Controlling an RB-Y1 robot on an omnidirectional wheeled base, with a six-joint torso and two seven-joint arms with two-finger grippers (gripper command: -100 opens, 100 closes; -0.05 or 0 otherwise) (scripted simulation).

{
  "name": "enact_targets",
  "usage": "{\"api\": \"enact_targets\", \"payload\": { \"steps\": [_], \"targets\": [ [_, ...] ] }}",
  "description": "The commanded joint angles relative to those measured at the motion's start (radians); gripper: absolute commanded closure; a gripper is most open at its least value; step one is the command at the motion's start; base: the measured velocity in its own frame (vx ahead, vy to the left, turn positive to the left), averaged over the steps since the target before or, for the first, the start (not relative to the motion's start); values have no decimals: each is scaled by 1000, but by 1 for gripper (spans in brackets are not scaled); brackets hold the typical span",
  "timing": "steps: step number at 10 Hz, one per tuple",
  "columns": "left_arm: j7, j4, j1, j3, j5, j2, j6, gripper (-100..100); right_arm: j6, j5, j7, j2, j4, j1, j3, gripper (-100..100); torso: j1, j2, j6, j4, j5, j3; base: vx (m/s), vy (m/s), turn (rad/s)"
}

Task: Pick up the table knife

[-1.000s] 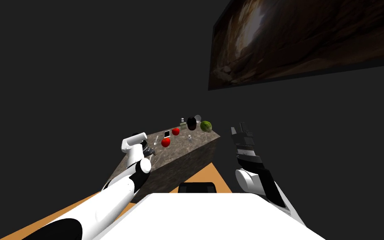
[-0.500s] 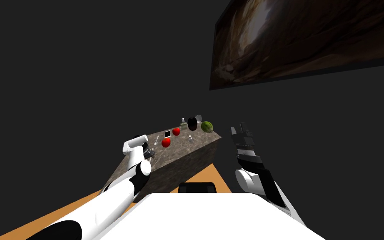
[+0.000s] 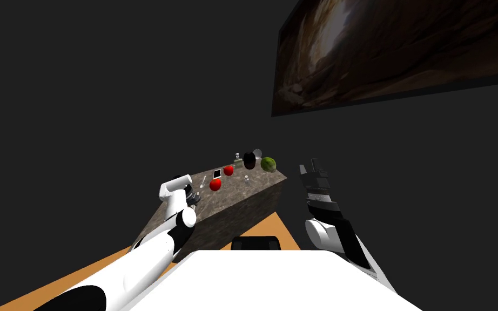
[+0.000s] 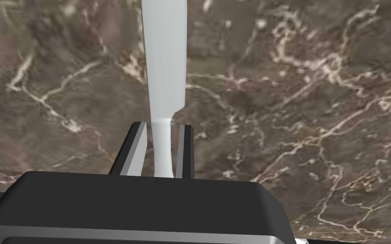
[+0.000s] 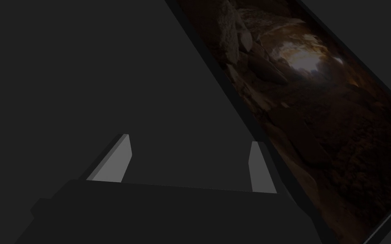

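Observation:
The table knife is pale grey and lies flat on the brown marbled table top. Its blade runs away from my hand. My left gripper points down at it, and the two fingers are closed in against the sides of its narrow handle. In the head view that gripper is low over the near left part of the table, covering the knife. My right gripper is held up at the right, away from the table, open and empty; it also appears in the head view.
Farther along the table are two red apples, a small dark phone-like object with a white border, a small bottle, a black object and a green melon. Orange floor lies in front of the table.
My left fingers have come together from wide open onto the knife's handle. The left hand shifted slightly a second ago, then held still. The right arm has not moved.

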Motion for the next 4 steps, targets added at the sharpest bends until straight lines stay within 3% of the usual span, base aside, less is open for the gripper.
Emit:
{"api": "enact_targets", "payload": {
  "steps": [1, 3, 4],
  "targets": [
    [5, -11, -18, -2, -6, 11, 31, 100, 0, 0, 0, 0, 0, 0, 0, 0, 0, 0, 0, 0, 0, 0, -19, 8, -92],
    [4, -21, -13, -1, -6, 7, 32, 100, 0, 0, 0, 0, 0, 0, 0, 0, 0, 2, 0, 1, 0, 1, -25, 9, -42],
    [4, -23, -14, -1, -6, 8, 36, 0, 0, 0, 0, 0, 0, 0, 0, 0, 0, 1, 0, 0, 0, 1, 0, 0, 0]
  ]
}}
